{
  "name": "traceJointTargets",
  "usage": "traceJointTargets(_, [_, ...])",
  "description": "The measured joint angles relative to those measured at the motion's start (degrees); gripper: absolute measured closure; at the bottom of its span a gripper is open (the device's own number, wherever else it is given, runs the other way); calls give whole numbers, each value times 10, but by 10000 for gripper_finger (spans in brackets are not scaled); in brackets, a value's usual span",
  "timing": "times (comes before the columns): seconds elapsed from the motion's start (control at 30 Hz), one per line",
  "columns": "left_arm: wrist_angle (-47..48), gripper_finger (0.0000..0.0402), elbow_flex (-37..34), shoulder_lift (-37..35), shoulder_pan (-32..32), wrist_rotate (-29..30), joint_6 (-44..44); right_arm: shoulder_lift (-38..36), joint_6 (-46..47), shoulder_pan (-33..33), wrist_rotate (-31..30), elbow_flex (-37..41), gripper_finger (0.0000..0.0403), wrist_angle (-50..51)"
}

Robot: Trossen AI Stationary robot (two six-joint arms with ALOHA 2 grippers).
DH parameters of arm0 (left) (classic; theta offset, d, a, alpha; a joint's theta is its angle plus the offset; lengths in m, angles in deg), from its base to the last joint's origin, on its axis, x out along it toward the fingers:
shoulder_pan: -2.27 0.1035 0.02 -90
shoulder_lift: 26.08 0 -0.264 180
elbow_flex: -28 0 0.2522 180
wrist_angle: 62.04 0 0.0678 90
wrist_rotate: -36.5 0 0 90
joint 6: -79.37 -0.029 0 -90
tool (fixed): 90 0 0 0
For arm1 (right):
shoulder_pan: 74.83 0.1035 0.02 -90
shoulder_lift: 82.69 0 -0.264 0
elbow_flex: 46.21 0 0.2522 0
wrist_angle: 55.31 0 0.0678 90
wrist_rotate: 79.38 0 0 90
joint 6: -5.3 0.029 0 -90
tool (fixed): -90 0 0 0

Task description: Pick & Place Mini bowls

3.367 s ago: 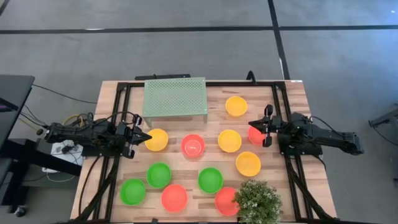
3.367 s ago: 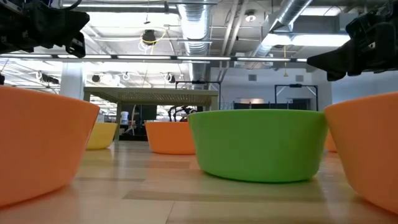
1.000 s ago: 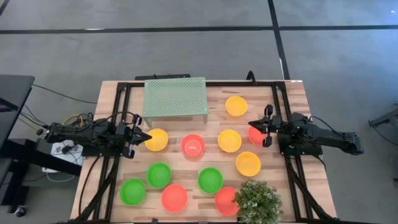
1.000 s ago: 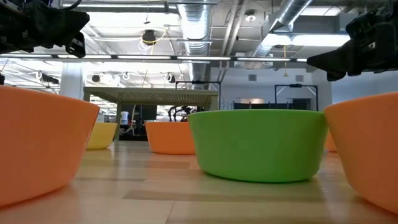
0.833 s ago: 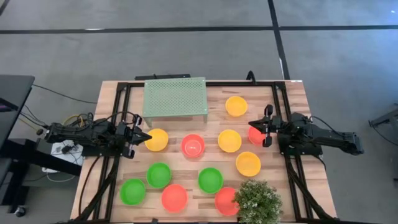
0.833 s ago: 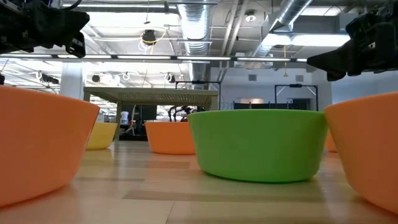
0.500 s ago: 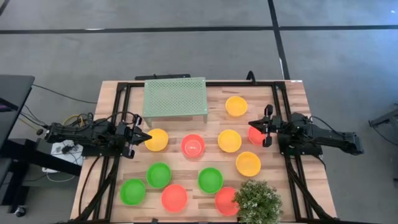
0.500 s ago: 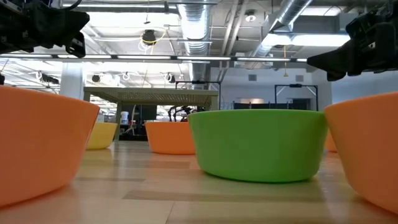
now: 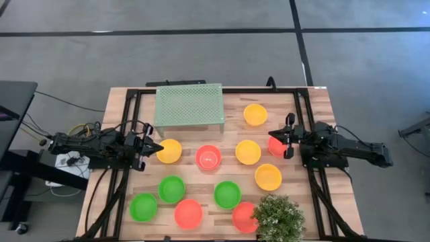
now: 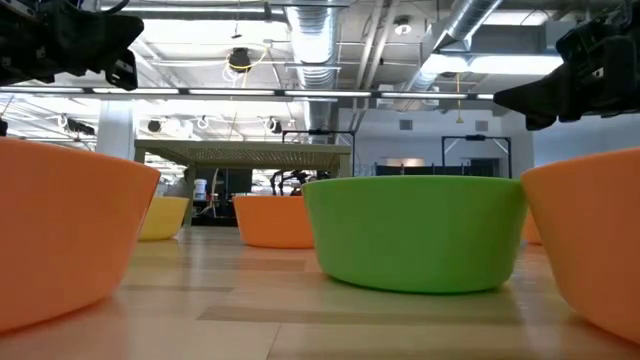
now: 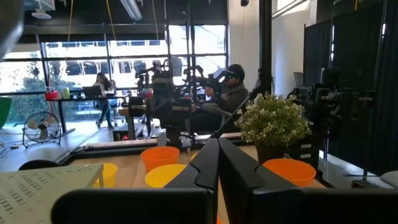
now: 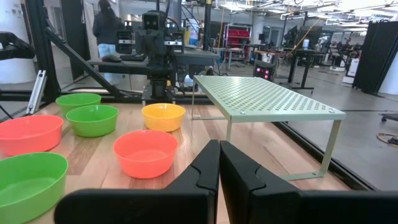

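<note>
Tabletop of pale wood carries everything, with both dark arms reaching in well above it from its 9 and 3 o'clock edges. At 12 o'clock stands the pale green perforated stand, upright on its legs. At 5 o'clock sits the bushy plant, touching a red bowl at its side. The mini bowls are spread across the middle and the 6 o'clock half: yellow ones toward 1 o'clock and the centre, a red one at the centre, green ones toward 7 o'clock, all apart from one another. Left gripper points inward from 9 o'clock, its jaws together and empty, its tip just beside a yellow bowl. Right gripper points inward from 3 o'clock, jaws together and empty, above another red bowl.
</note>
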Motion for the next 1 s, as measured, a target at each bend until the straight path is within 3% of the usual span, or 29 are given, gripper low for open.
traceJointTargets(0.1, [0,390,0,1,0,21,-36,0,0,0,0,0,397,0])
traceJointTargets(0.23, [-1,390,0,1,0,121,-49,0,0,0,0,0,397,0])
traceJointTargets(0.3, [0,390,0,1,0,144,-47,0,0,0,0,0,397,0])
traceJointTargets(0.77, [19,354,0,27,0,149,71,0,0,0,0,0,397,0])
traceJointTargets(1.0, [-20,352,0,62,0,175,71,0,0,0,0,0,397,0])
